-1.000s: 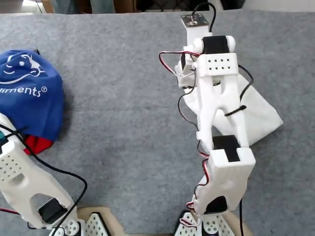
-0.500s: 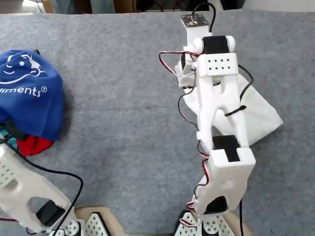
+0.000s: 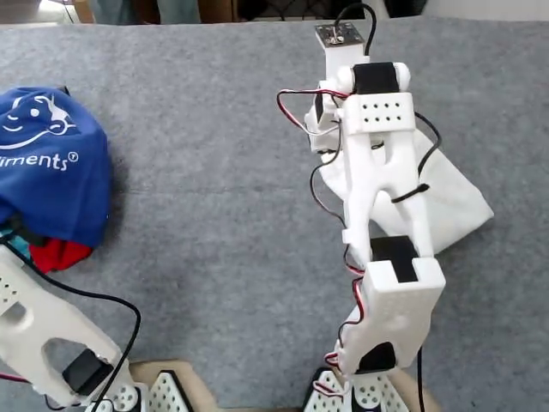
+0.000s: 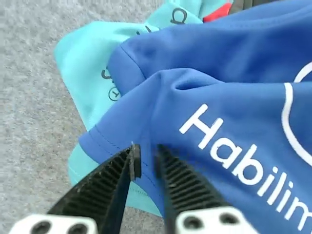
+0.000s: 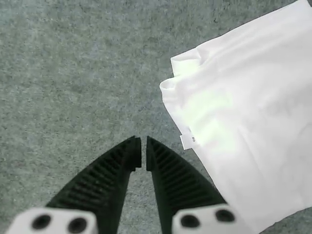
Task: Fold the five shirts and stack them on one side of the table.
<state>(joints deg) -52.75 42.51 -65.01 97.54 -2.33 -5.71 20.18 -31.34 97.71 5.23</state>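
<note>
We see the folded white cloth shirt partly hidden under the right white plastic arm. The blue printed fabric shirt is cut off at high view's left edge; red shirt & teal shirt mostly buried under it.

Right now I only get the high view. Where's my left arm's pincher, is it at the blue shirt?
Observer: Yes. The left gripper is right at the hem of the blue shirt, fingers nearly closed. I can't tell if they pinch any cloth.
Operator: And the other pincher, has it got the white shirt?
Observer: No. The right gripper is shut on nothing, over the bare grey table, just beside a corner of the white shirt.
</note>
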